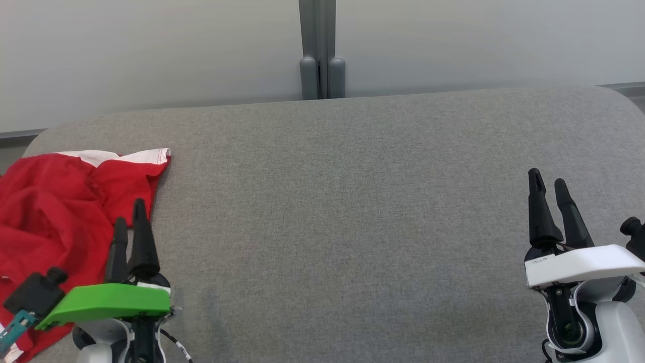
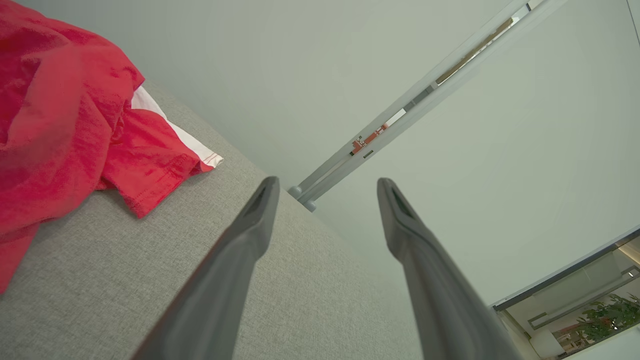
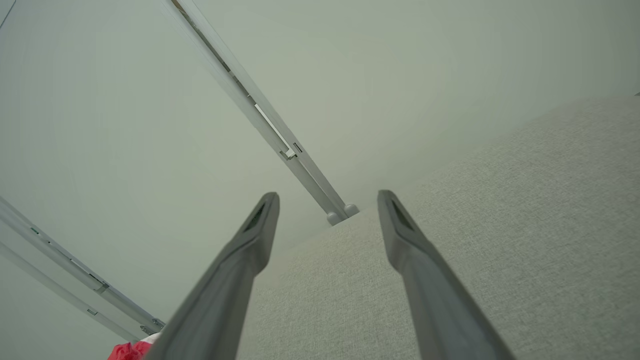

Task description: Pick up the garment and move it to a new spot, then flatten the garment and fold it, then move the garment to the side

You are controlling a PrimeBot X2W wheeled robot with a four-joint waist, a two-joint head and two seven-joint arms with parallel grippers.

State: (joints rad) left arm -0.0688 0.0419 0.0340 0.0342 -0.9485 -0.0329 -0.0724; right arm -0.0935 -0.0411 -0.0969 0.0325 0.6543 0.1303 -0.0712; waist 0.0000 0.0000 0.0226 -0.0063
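Observation:
A red garment [image 1: 55,212] with white trim lies crumpled at the left end of the grey padded table [image 1: 342,212]. It fills the upper left of the left wrist view as red cloth [image 2: 65,125], and a scrap of it [image 3: 127,351] peeks in at the bottom left of the right wrist view. My left gripper [image 1: 130,210] hovers at the garment's right edge, open and empty [image 2: 326,184]. At the lower right my right gripper [image 1: 548,177] stands open over bare table, holding nothing [image 3: 327,196].
A pale wall runs behind the table, with a grey post [image 1: 317,50] at its middle. The table's rounded far edge [image 1: 352,96] meets that wall. Bare grey surface spreads between the two grippers.

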